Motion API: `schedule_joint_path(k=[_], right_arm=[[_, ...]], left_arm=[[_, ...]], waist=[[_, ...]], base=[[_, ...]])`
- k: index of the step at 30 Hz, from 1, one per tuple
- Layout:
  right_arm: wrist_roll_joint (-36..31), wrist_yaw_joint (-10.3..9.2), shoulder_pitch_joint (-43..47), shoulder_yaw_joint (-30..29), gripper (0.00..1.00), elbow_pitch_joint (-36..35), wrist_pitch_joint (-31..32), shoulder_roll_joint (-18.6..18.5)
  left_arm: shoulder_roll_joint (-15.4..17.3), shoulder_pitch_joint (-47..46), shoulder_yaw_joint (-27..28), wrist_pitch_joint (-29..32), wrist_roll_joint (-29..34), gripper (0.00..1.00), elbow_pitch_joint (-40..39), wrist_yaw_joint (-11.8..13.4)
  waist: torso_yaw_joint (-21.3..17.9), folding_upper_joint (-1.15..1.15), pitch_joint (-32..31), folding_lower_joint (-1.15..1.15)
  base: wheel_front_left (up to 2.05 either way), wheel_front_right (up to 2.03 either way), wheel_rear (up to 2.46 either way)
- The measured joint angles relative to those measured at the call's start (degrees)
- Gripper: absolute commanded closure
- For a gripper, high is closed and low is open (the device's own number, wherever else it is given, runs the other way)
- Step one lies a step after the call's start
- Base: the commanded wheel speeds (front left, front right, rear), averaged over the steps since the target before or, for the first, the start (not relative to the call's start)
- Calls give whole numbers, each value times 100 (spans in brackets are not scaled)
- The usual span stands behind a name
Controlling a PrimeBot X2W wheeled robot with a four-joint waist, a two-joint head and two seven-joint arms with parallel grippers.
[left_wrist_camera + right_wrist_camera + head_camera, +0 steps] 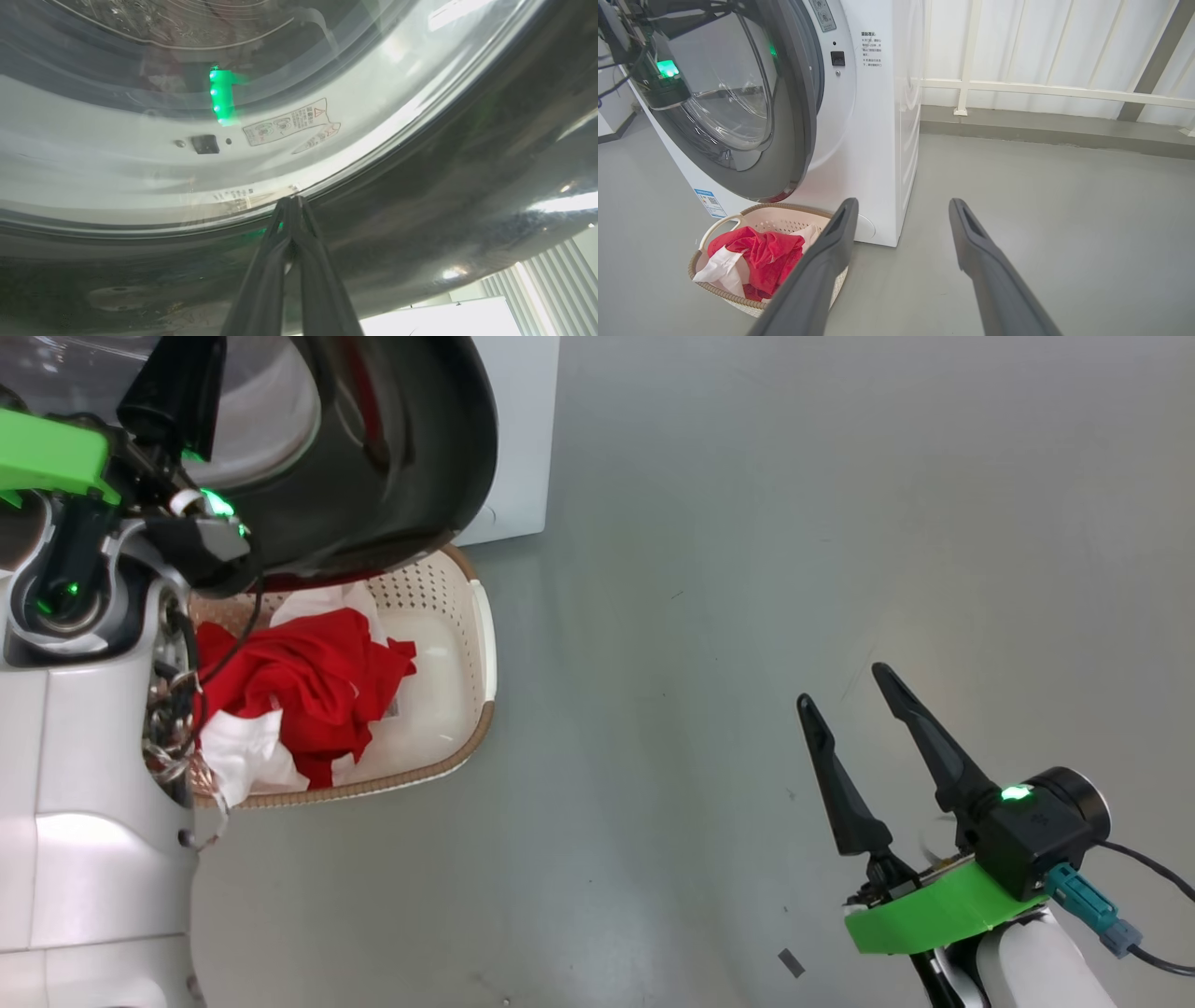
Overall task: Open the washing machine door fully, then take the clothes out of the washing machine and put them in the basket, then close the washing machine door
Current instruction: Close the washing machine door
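The left gripper (292, 200) is pinched shut on nothing, its tips right at the washing machine door (420, 224), where black rim meets glass. Below that hand the basket (485, 644) holds the red and white clothes (308, 681). Well off to its right, the right gripper (842, 686) hangs spread wide and empty above the floor (747, 569), the washing machine (878, 140) beyond its fingers
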Motion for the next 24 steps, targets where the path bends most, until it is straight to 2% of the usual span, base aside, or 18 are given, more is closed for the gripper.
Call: schedule_joint_path(k=[14,22,23,24], right_arm=[[46,0,-104,-10,0,46,0,-1],[88,0,-102,-25,0,54,0,-1],[88,0,-102,-29,0,56,0,-2],[88,0,-102,-33,0,59,0,-2]], left_arm=[[-34,-23,-59,38,119,100,223,-169],[-92,683,-243,-18,311,100,-255,-255],[-93,768,-253,-42,320,91,-326,-255],[-96,847,-277,-70,354,69,-399,-264]], waist=[[91,0,-103,0],[308,0,-245,0],[342,0,-263,0],[378,0,-282,0]], base=[[0,0,0],[0,0,0],[0,0,0],[0,0,0]])
